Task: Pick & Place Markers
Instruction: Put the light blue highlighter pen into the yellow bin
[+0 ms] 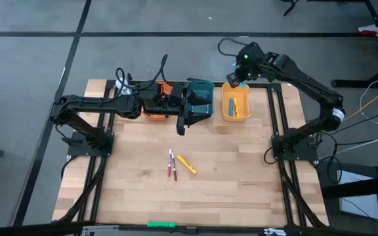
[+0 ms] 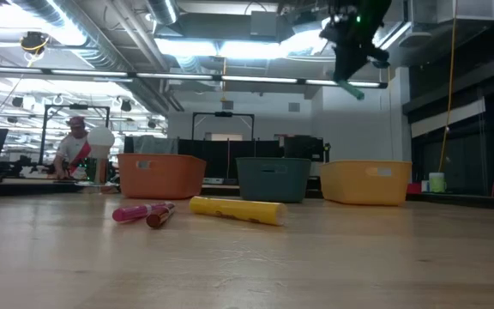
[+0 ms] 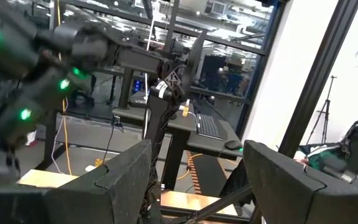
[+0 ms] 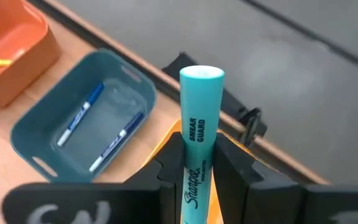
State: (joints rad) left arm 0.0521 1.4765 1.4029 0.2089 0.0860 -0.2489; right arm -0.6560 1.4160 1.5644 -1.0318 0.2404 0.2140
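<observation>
My right gripper (image 1: 237, 77) hangs high over the far end of the yellow bin (image 1: 236, 105), shut on a teal marker (image 4: 199, 118), which also shows at the top of the low view (image 2: 355, 89). Three markers lie flat on the table's middle: a pink one (image 1: 170, 159), a red one (image 1: 174, 172) and a yellow one (image 1: 186, 164). The teal bin (image 4: 48, 134) holds two blue markers (image 4: 79, 115). My left gripper (image 1: 186, 119) is open, held level in the air beside the teal bin (image 1: 201, 99), with nothing between its fingers (image 3: 123, 180). My right gripper pinches the teal marker's barrel (image 4: 196, 163) between its two fingers. The marker lies along the fingers, and its cap end (image 4: 201, 76) sticks out beyond the fingertips. The fingers slant downward from above. The marker is lifted clear, high above the yellow bin.
An orange bin (image 2: 161, 175) stands left of the teal bin (image 2: 273, 178) and the yellow bin (image 2: 367, 182), all along the far edge. A bright green stick (image 1: 161, 225) lies at the near edge. Bare wood surrounds the three loose markers. A person (image 2: 74, 146) is in the room behind.
</observation>
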